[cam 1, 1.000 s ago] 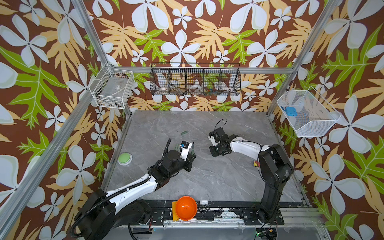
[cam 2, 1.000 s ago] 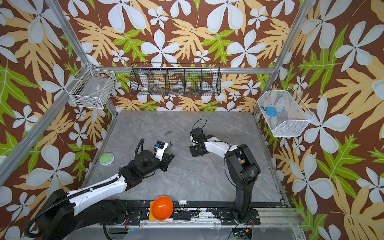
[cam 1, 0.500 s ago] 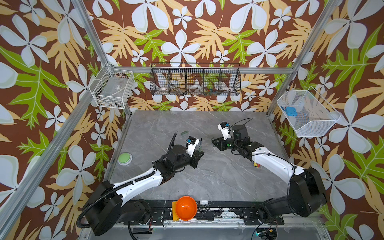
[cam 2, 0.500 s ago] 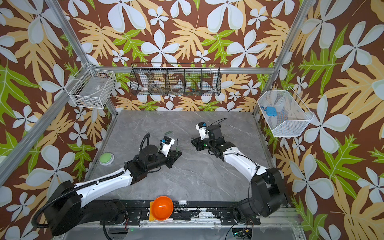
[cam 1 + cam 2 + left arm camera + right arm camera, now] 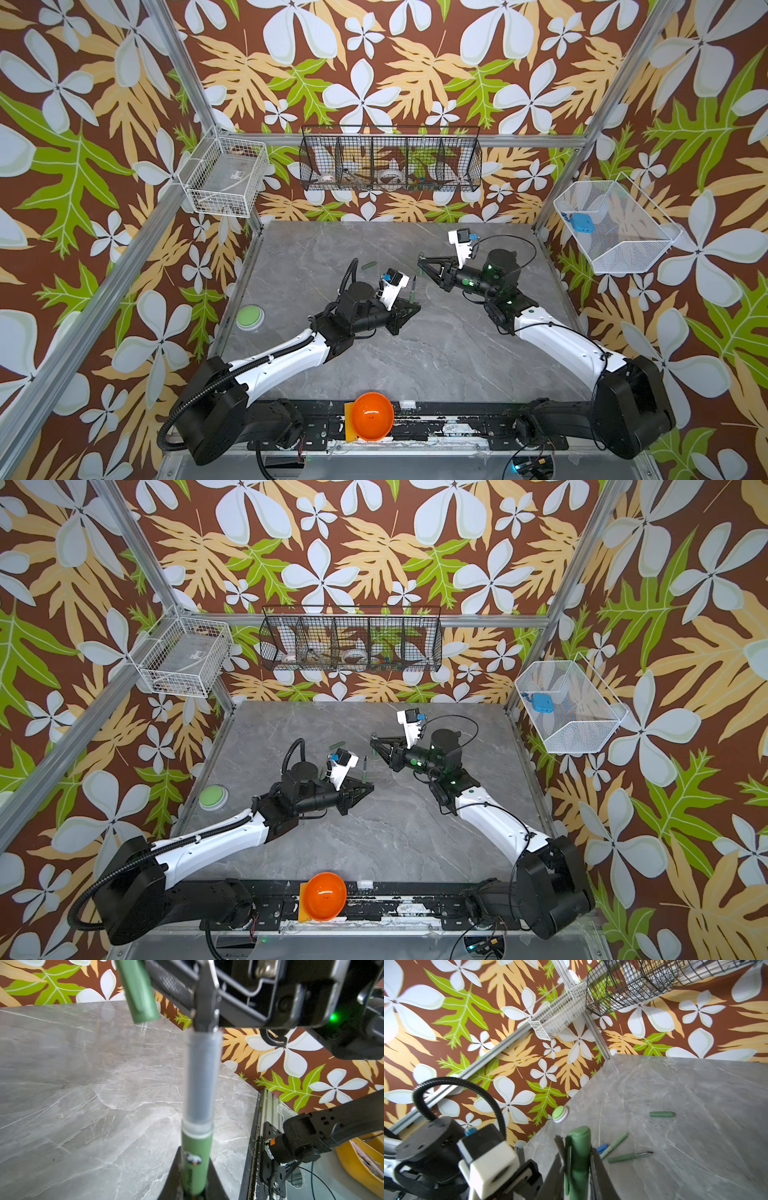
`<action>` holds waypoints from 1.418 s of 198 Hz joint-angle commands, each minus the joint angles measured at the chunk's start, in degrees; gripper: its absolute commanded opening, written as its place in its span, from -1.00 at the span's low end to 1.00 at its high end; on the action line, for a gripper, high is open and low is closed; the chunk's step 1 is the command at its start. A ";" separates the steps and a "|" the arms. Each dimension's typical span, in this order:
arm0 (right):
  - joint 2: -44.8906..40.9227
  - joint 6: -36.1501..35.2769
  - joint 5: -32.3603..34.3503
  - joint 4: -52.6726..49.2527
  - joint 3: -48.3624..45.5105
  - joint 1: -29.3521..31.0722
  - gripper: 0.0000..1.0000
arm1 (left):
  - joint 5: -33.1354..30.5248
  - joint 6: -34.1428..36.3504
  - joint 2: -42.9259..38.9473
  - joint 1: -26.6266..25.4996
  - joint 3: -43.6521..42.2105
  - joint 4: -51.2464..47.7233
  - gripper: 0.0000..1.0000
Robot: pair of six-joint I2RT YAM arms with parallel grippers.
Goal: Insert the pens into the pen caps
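Two pincers meet above the middle of the grey table point(image 5: 415, 365) in both top views. The left pincer point(image 5: 415, 306) is clamped on a dark green pen point(image 5: 413, 287) that stands nearly upright. The right pincer point(image 5: 420, 262) is closed round a dark green cap point(image 5: 420, 271), which sits close to the pen's upper end but apart from it. A loose cap point(image 5: 368, 264), also dark green, lies flat on the table farther back.

From the left wrist the pen point(image 5: 196, 1163) shows detail the top views lack. It has a green barrel with a small sticker, then a clear greyish front part, then a dark taper blurred against the right arm. The cap point(image 5: 138, 991) hangs to one side of that taper, not over it.

From the right wrist the cap point(image 5: 578, 1153) fills the right pincer point(image 5: 578, 1167), its rounded end past the fingertips and a clip along one side. Only this view shows three things lying close together on the table:
- a pale green pen point(image 5: 614, 1145)
- a blue piece point(image 5: 603, 1148), half hidden behind a finger, pen or cap unclear
- a second dark green pen point(image 5: 629, 1156) with a bare tip

The loose cap point(image 5: 662, 1114) lies well apart from them, and a green button point(image 5: 560, 1113) sits at the table's edge.
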 commanded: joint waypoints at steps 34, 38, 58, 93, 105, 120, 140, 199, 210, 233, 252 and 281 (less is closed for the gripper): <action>-1.14 3.64 -1.85 5.50 0.78 0.03 -0.59 | 3.13 -0.41 -0.41 -0.06 0.05 -0.57 -1.00; -1.24 3.59 -1.84 5.13 0.92 0.02 -0.59 | 3.11 -0.43 -0.41 -0.04 0.11 -0.75 -1.00; -1.64 3.80 -2.24 4.90 1.11 0.03 -0.59 | 3.25 -0.18 -0.08 -0.06 0.46 -1.37 -1.00; -2.28 3.03 -3.03 2.04 1.24 0.09 -0.59 | 2.85 -0.03 0.03 0.00 0.33 -1.23 -1.00; -2.48 3.55 -3.11 2.51 0.86 0.09 -0.59 | 2.98 0.02 0.03 -0.06 0.39 -1.22 -1.00; -2.65 3.67 -2.87 2.73 0.43 0.29 -0.59 | 3.05 0.05 -0.06 -0.06 0.41 -1.14 -1.00; -2.67 3.77 -2.02 3.62 -0.25 0.44 -0.59 | 3.19 0.00 -0.06 -0.06 0.63 -1.14 -1.00; 0.60 5.21 -2.72 7.30 1.37 1.90 -0.60 | 2.96 0.05 -0.30 -0.06 0.16 -1.32 -1.00; 0.49 5.08 -2.98 7.14 1.33 2.08 -0.60 | 2.67 0.06 -0.32 -0.06 0.15 -1.32 -1.00; -0.64 3.78 -2.88 4.15 0.79 2.15 -0.60 | 1.93 0.06 -0.10 -0.05 -0.44 -0.48 -1.00; -2.02 1.83 -1.84 1.04 0.32 2.10 -0.60 | 2.10 0.15 0.03 -0.05 -0.64 0.00 -1.00; -2.92 0.51 -0.31 -1.85 0.65 2.14 -0.60 | 2.21 0.13 0.38 -0.06 -0.20 0.18 -1.00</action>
